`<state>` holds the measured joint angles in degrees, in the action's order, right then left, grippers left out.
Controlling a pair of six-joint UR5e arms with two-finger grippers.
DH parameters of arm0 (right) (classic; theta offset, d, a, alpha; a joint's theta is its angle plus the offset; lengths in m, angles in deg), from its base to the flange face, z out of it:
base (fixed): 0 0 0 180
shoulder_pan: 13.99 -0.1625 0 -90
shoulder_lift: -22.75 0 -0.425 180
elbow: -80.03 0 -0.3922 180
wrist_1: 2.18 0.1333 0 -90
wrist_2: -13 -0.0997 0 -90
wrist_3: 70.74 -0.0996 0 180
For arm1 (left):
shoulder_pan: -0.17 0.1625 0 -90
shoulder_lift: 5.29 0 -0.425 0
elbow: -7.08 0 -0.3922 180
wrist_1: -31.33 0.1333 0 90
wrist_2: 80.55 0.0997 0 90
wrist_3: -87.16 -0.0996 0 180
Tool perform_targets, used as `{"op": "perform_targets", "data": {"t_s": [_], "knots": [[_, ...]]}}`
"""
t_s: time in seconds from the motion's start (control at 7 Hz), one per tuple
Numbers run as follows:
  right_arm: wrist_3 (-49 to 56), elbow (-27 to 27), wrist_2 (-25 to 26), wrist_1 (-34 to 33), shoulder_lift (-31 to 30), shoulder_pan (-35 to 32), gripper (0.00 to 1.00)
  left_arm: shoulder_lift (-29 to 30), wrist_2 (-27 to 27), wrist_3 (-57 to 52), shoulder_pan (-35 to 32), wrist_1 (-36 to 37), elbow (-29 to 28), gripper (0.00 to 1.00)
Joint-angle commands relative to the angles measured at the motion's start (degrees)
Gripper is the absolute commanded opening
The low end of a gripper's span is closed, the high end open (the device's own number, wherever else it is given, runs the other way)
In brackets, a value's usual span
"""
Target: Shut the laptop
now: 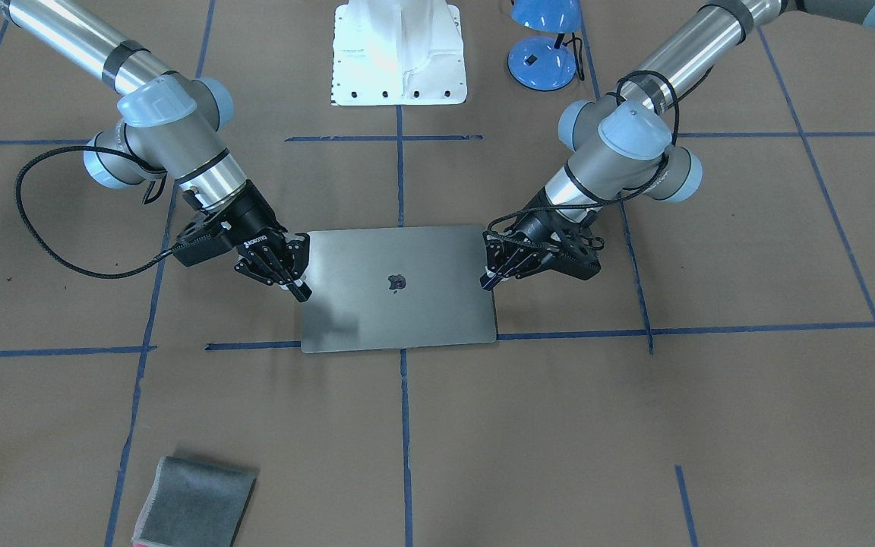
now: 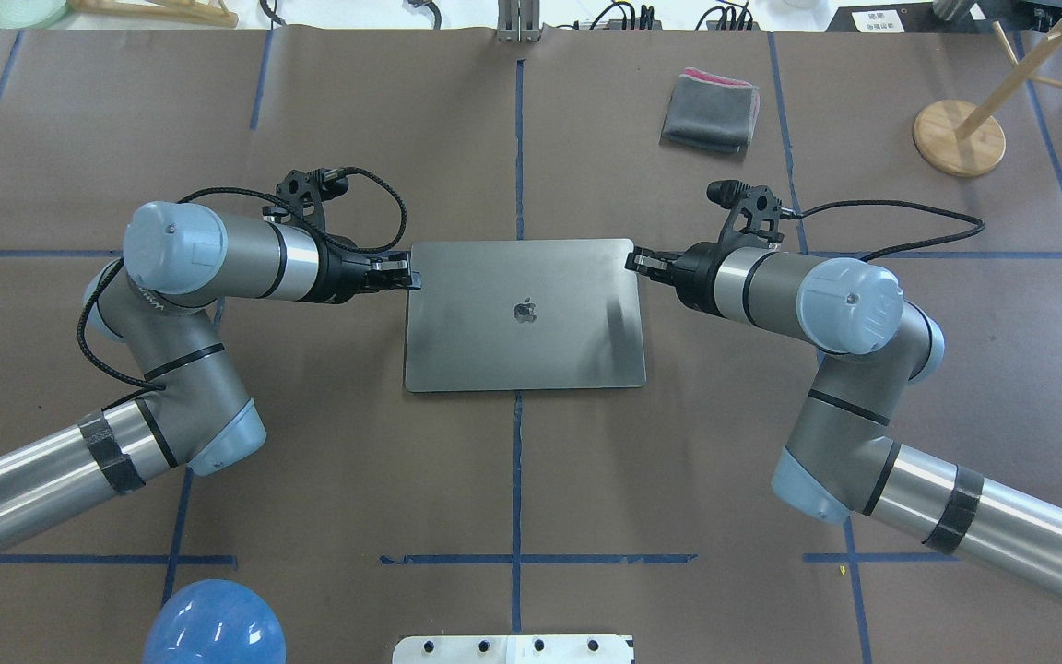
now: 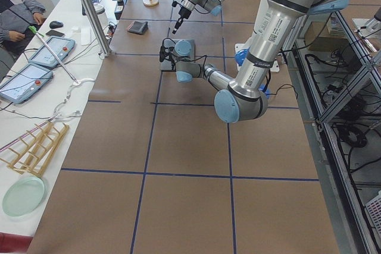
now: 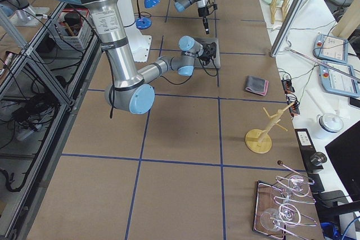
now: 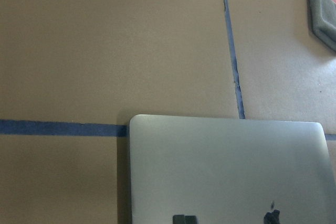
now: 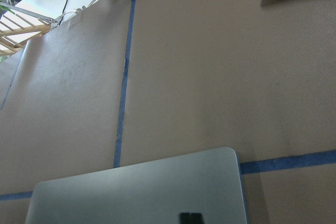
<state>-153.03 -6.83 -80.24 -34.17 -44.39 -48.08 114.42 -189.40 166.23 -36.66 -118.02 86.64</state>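
Note:
The grey laptop [image 2: 525,315] lies flat on the table with its lid down and the apple logo facing up; it also shows in the front view [image 1: 399,289]. My left gripper [image 2: 407,277] is shut, with its tips at the lid's left edge near the far corner [image 1: 492,277]. My right gripper [image 2: 639,263] is shut, with its tips at the lid's right edge near the far corner [image 1: 297,285]. Each wrist view shows the lid [image 5: 226,171] [image 6: 142,192] with two dark fingertips pressed together at the bottom. I cannot tell whether the tips touch the lid.
A folded grey cloth [image 2: 711,111] lies beyond the laptop to the right. A wooden stand [image 2: 960,138] is at the far right. A blue lamp [image 2: 213,622] and the white robot base [image 2: 513,648] are on the near side.

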Motion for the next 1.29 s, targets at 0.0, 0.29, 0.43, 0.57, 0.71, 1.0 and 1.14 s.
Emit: {"op": "perform_targets", "data": {"t_s": [0.0, 0.29, 0.43, 0.57, 0.71, 1.0, 1.14], "knots": [[-0.2, -0.9, -7.0, -3.8, 0.0, -3.5, 0.98, 0.0, -0.4, 0.0, -0.1, 0.2, 0.2, 0.94], [0.9, -3.4, -16.2, -14.6, -0.1, -8.6, 0.99, -0.1, -3.4, 0.0, -1.2, 6.8, 0.9, 0.99], [5.1, -3.9, -21.8, -17.7, -0.3, -12.3, 0.99, -0.5, -7.6, -0.2, -4.4, 15.1, 3.5, 0.99], [10.2, -4.3, -24.2, -21.3, -0.9, -15.2, 0.99, -1.7, -10.5, -4.8, -7.4, 22.9, 6.9, 0.99], [16.6, -4.5, -24.7, -26.8, -1.1, -17.1, 0.99, -3.3, -10.8, -11.6, -8.7, 33.6, 11.7, 0.99], [35.5, -6.8, -25.2, -36.8, -5.1, -20.9, 0.99, -4.8, -10.9, -31.2, -14.2, 55.5, 21.2, 0.99], [43.7, -7.4, -29.2, -38.0, -8.2, -25.9, 0.99, -8.7, -10.9, -41.9, -17.2, 61.4, 25.5, 0.99]]}}
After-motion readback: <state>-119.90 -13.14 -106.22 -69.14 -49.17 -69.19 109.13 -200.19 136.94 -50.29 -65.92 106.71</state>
